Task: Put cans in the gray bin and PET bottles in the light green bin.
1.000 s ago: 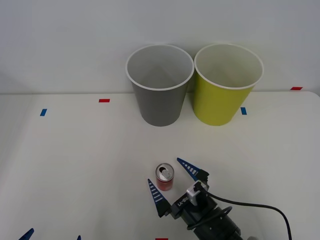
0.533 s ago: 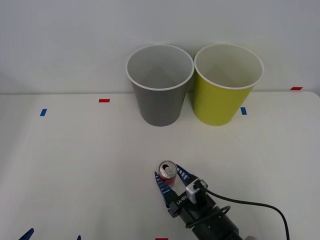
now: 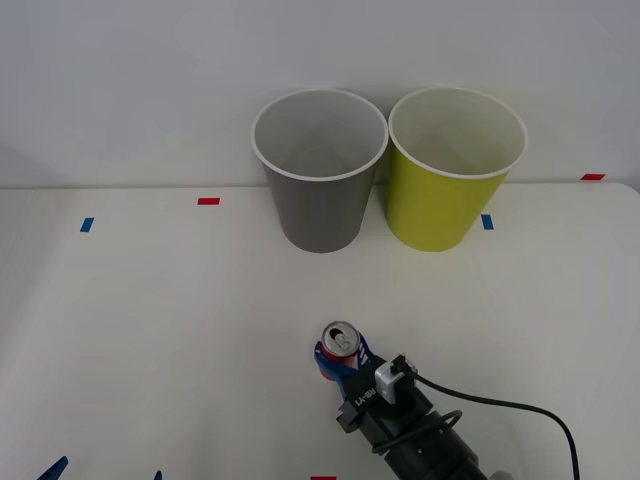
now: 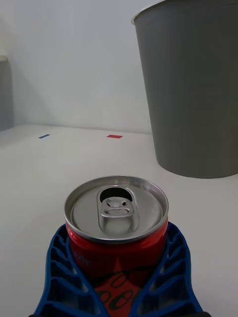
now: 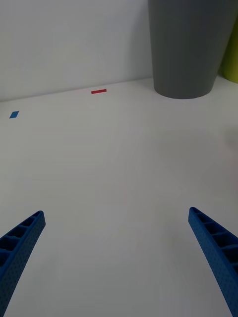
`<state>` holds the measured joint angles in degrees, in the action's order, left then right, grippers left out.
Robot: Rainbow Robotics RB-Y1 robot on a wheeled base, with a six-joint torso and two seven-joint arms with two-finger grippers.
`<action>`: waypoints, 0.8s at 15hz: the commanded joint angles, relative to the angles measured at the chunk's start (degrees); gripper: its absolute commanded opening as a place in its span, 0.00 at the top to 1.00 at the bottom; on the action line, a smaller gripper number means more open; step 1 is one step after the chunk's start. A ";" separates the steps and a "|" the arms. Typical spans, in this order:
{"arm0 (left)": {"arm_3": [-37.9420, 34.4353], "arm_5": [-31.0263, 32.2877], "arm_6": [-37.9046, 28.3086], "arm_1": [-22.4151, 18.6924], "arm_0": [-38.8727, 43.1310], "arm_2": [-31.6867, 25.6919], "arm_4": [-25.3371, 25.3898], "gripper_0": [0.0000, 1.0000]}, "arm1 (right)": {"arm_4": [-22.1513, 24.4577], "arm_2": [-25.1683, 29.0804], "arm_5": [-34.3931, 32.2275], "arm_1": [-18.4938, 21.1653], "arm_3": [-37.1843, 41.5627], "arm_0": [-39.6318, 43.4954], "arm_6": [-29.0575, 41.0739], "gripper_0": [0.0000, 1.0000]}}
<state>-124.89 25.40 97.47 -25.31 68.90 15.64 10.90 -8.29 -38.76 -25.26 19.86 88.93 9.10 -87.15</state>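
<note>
Since a second ago, the right gripper (image 3: pixel 340 362) has gone from spread wide to clenched on the red can (image 3: pixel 338 348), its blue ribbed fingers (image 4: pixel 64 277) pressed against both sides. That short can stands upright on the white table (image 3: pixel 150 320) (silver top, pull-tab opening showing), well in front of the gray bin (image 3: pixel 320 170) and the light green bin (image 3: pixel 455 170). At the near left edge, the left gripper (image 5: pixel 119 257) waits, fingers spread apart.
</note>
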 commanded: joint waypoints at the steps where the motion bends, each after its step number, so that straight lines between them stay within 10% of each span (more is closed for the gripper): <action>1: 0.00 0.00 0.00 0.00 0.00 0.00 0.00 0.00 | 0.12 1.40 9.09 0.70 6.96 0.57 -0.21 1.00; 12: 0.00 0.00 0.00 0.00 0.00 0.00 0.00 0.00 | 0.29 8.08 55.59 -0.53 43.34 1.27 1.55 1.00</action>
<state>-124.89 25.40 97.47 -25.31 68.91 15.64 10.90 -8.38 -31.78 22.62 20.17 126.26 11.10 -86.37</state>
